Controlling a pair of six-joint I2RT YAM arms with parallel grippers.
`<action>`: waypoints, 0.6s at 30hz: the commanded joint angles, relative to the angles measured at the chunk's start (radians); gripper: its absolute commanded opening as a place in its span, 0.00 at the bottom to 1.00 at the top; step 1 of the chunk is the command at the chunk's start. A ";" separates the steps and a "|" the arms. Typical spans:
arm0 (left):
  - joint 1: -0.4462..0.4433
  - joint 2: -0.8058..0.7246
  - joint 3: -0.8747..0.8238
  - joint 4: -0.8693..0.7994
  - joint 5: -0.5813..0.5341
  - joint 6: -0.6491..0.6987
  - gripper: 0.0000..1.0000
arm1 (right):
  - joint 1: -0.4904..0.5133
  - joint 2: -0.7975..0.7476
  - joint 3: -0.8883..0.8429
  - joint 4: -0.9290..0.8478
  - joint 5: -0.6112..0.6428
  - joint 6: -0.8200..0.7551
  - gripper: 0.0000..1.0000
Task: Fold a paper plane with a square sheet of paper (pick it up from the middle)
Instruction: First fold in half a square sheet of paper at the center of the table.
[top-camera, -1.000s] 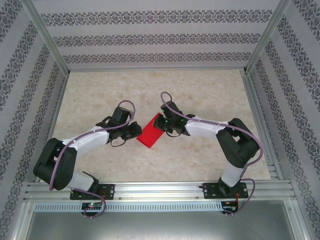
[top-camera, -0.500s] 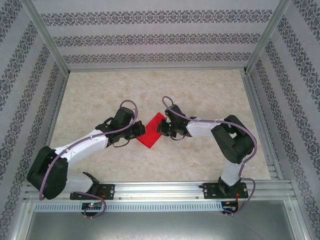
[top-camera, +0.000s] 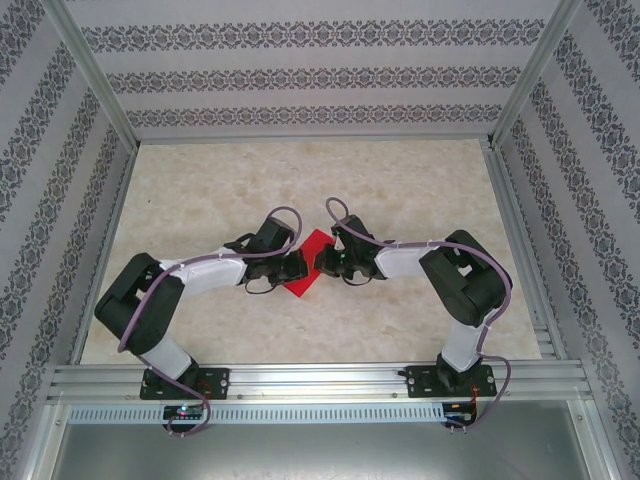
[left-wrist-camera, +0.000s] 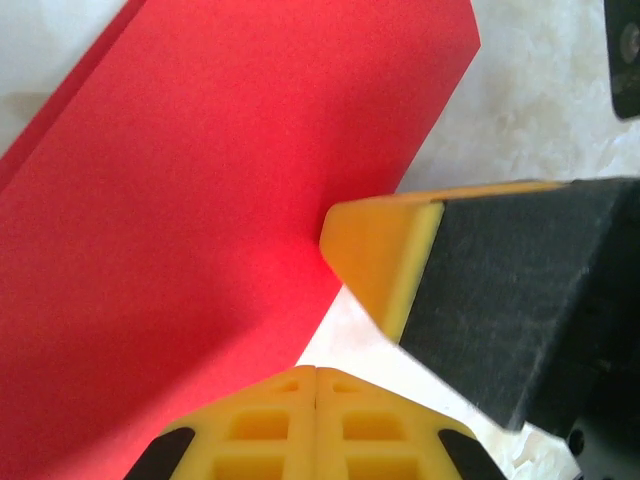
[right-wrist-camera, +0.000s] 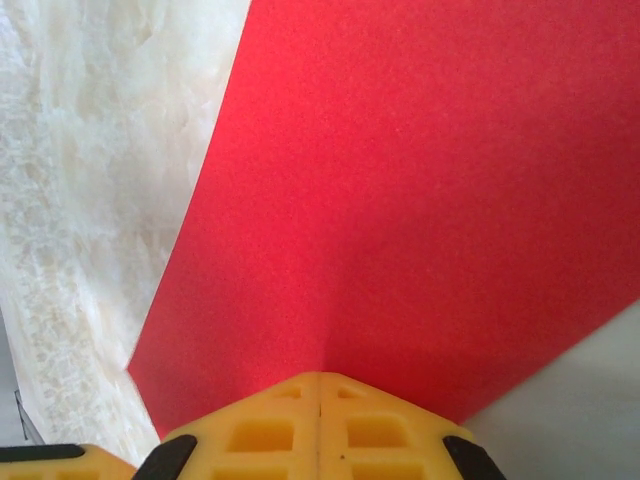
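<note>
The square sheet of paper (top-camera: 316, 243) is bright red and lies doubled over in the middle of the table, between my two grippers. In the left wrist view the sheet of paper (left-wrist-camera: 200, 200) shows a second layer along its upper left edge. My left gripper (left-wrist-camera: 315, 372) is shut, its tips at the paper's lower edge (top-camera: 297, 270); the paper runs under one finger, not between the two. My right gripper (right-wrist-camera: 320, 377) is shut on the sheet of paper (right-wrist-camera: 420, 200), and a faint crease runs into its tips. From the left wrist that right gripper's finger (left-wrist-camera: 390, 260) rests on the paper's edge.
The beige marbled tabletop (top-camera: 200, 190) extends around the paper on every side. Patterned walls (top-camera: 300, 75) and aluminium posts (top-camera: 95, 80) enclose it. The frame rail (top-camera: 320, 380) carrying both arm bases runs along the near edge.
My left arm has swung right, up to the paper's left edge, and its jaws have closed fully. The right gripper has come down a little. More of the paper is covered.
</note>
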 joint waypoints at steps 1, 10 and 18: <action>-0.015 0.039 0.035 0.049 0.021 -0.013 0.00 | -0.014 -0.009 -0.022 0.068 -0.031 -0.003 0.00; -0.016 0.097 0.039 0.032 -0.001 -0.011 0.00 | -0.030 -0.026 -0.048 0.039 -0.029 -0.007 0.00; -0.015 0.112 0.059 -0.001 -0.008 0.005 0.00 | -0.033 0.002 -0.030 0.018 -0.024 -0.015 0.00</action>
